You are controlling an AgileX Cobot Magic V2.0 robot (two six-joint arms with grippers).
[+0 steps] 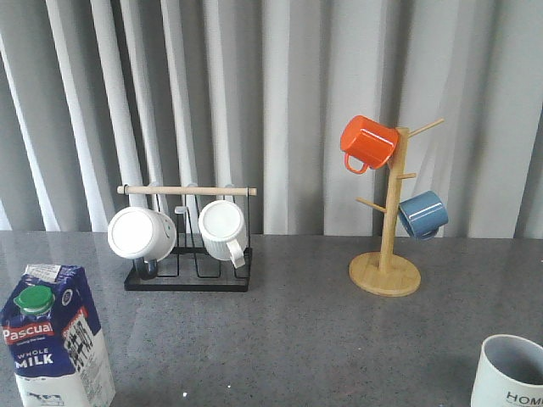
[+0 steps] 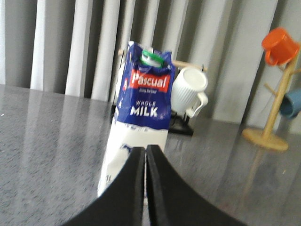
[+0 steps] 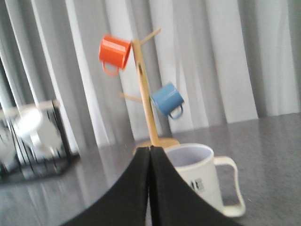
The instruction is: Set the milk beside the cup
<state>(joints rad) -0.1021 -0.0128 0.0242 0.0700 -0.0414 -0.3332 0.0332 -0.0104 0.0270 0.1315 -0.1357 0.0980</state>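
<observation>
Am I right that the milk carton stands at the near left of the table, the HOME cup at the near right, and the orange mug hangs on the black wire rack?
Not quite: the orange mug hangs on the wooden mug tree, as the front view shows. The milk carton and HOME cup are as you say.

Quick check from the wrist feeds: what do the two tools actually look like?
Both look alike: the left tool and right tool each show two plain black fingers, broad at the base, curving up and narrowing to thin tips. No cables, markings or labels are visible. The arms themselves are out of view.
</observation>
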